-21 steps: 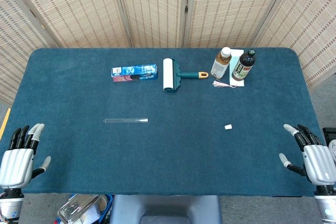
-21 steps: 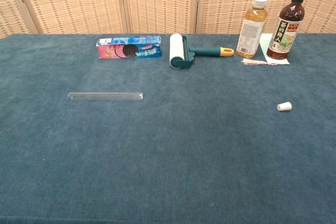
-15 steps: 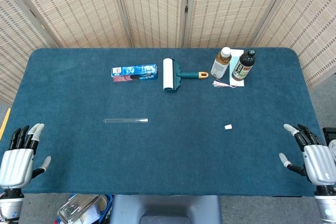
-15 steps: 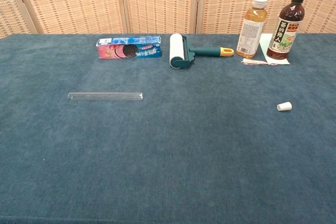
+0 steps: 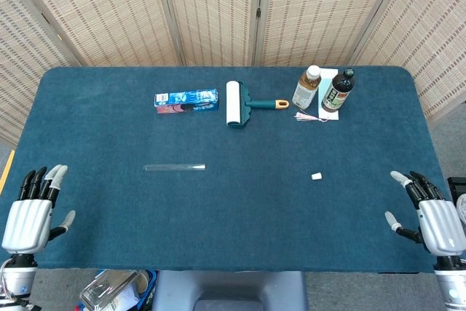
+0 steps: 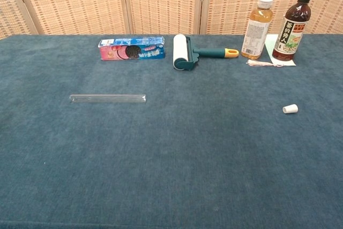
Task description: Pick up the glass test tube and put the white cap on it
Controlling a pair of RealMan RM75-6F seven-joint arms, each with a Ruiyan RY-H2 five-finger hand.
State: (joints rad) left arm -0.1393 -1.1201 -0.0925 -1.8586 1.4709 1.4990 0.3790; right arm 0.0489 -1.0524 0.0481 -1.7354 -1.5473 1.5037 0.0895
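On the blue table (image 5: 233, 253), the glass test tube (image 5: 174, 167) lies flat, left of centre, long axis across the table. The white cap (image 5: 316, 176) sits well apart from it on the right. That split suits one hand per item: tube on the left hand's side, cap on the right's.

Left hand (image 5: 29, 213) hovers at the near-left corner, back of hand up, fingers extended and slightly apart, holding nothing. Right hand (image 5: 431, 213) does the same at the near-right corner. Both are well clear of the task items; looks like a ready pose, left hand just beginning to move.

Along the back edge, out of the work zone: cookie box (image 5: 186, 100), lint roller (image 5: 244, 103), pale drink bottle (image 5: 306, 87), dark bottle (image 5: 338, 90) on a white sheet.

Hard to read:
- Tube is clear glass, barely contrasts with the cloth; can't tell which end is open.
- Cap too small to tell which way its opening faces.
- Chest view shows neither hand.
- Wrists and arms cut off at the head view's bottom edge.
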